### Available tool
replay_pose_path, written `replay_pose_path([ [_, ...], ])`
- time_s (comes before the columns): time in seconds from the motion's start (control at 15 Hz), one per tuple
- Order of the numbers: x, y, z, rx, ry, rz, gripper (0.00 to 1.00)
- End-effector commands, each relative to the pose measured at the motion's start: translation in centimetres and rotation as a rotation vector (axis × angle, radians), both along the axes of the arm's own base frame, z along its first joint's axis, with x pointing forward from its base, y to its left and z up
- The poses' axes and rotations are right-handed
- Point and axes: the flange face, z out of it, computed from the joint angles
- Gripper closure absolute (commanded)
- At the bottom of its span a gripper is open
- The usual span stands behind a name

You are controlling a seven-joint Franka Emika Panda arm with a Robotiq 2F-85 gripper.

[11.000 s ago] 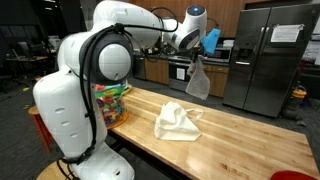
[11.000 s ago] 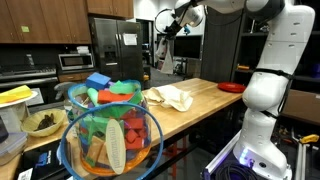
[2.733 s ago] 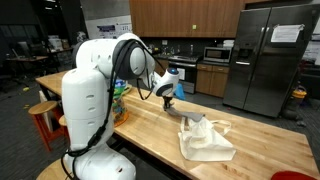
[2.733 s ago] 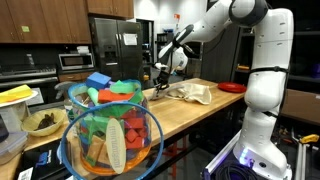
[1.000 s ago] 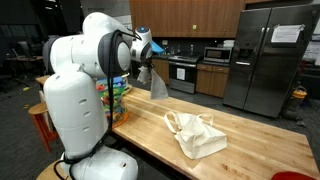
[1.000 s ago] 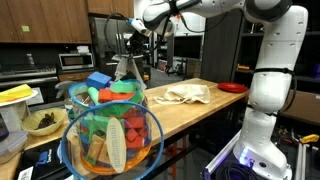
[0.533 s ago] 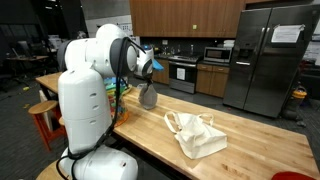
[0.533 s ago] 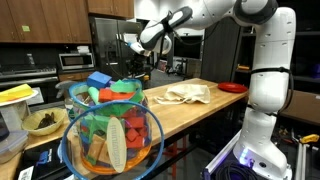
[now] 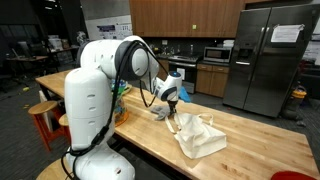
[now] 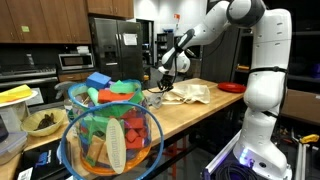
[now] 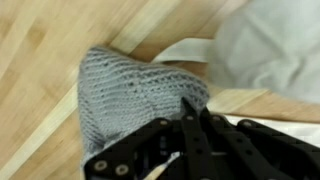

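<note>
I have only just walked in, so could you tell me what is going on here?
The robot arm's gripper is shut on a grey knitted cloth, pinching it at one edge while the rest of it lies on the wooden table. A crumpled cream fabric bag lies close beside it.

The big white arm bends forward and down. Its wrist tips down. The gripper sits low over the table, away from the corners, it seems. Its black fingers are squeezed tight together.
</note>
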Motion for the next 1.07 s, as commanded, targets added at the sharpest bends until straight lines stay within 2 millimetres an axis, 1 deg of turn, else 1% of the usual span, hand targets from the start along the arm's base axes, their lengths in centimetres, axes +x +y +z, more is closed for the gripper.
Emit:
replay_pose_path([
  [0.0,-2.3,-7.5,-2.7,0.006,0.036,-0.193,0.99],
  [0.13,-3.1,-11.7,-3.9,-0.011,0.055,-0.287,0.99],
  [0.27,-3.6,-15.4,-4.4,-0.029,0.071,-0.368,0.99],
  [0.4,-3.5,-18.2,-4.4,-0.055,0.076,-0.433,0.99],
  [0.53,-2.9,-20.0,-3.9,-0.085,0.077,-0.471,0.99],
  [0.67,-1.3,-20.3,-3.2,-0.106,0.068,-0.487,0.99],
  [0.73,-0.3,-19.9,-2.9,-0.105,0.060,-0.491,0.99],
  [0.87,1.9,-18.2,-2.5,-0.083,0.047,-0.496,0.99],
  [1.0,4.0,-15.5,-2.9,-0.037,0.048,-0.487,0.99],
])
